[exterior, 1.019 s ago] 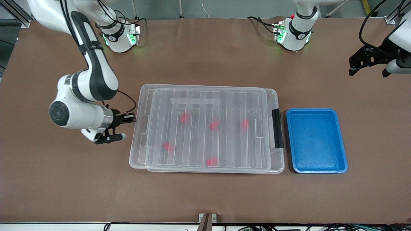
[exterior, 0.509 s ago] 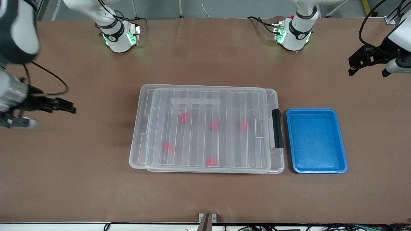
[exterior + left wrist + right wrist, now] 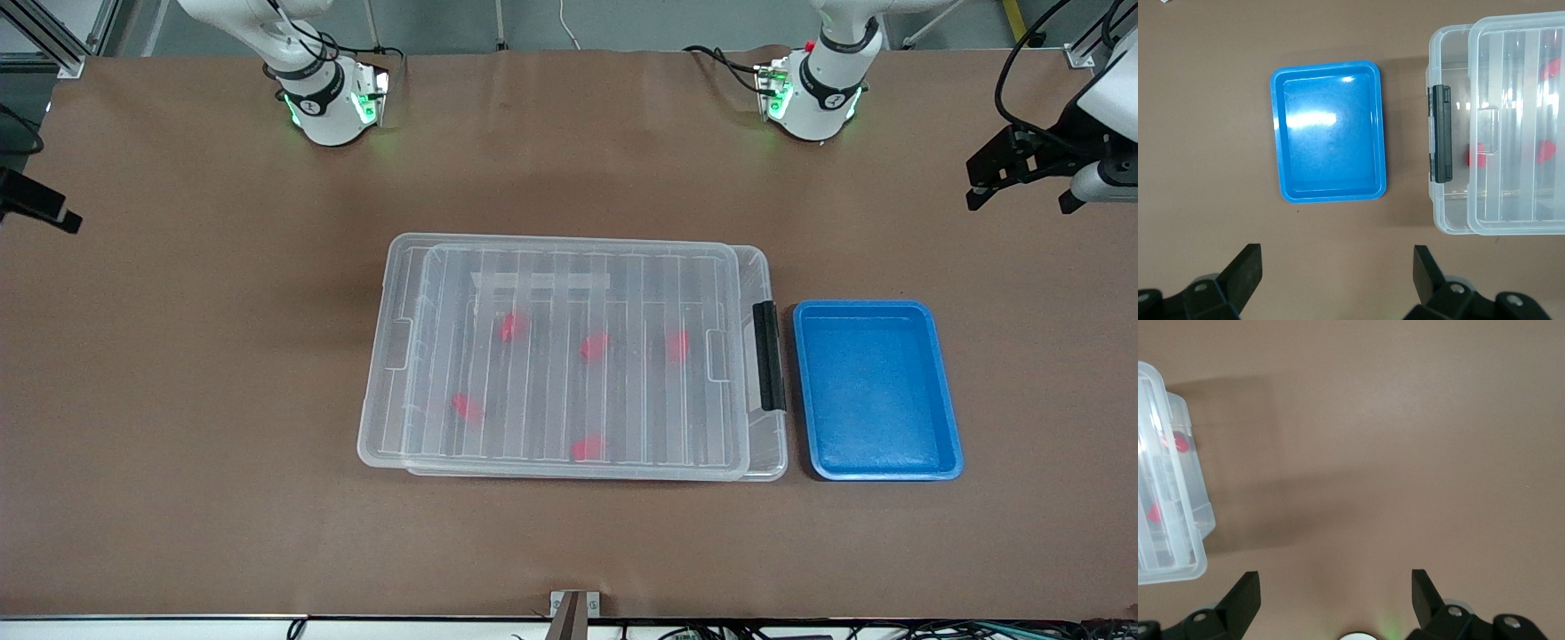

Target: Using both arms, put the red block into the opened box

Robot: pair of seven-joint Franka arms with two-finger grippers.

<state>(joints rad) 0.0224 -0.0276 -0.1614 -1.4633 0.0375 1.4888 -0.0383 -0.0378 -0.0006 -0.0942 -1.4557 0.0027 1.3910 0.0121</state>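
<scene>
The clear box (image 3: 384, 418) lies mid-table with its ribbed lid (image 3: 569, 267) resting on top, a little askew, and its black latch (image 3: 769, 356) facing the blue tray. Several red blocks (image 3: 594, 347) show through the lid; in the left wrist view one red block (image 3: 1476, 155) sits beside the latch (image 3: 1442, 133). My left gripper (image 3: 1021, 197) (image 3: 1336, 273) hangs open and empty over bare table at the left arm's end. At the right arm's end my right gripper (image 3: 40, 209) (image 3: 1336, 593) is open and empty, up over bare table clear of the box (image 3: 1178, 547).
An empty blue tray (image 3: 944, 391) (image 3: 1279, 133) lies beside the box's latch end, toward the left arm's end. The arm bases (image 3: 329, 107) (image 3: 813, 98) stand along the table edge farthest from the front camera. Brown tabletop surrounds the box.
My right gripper has pulled away from the box's end to the table's edge, rising, and has opened. The left arm, box and blocks have not moved.
</scene>
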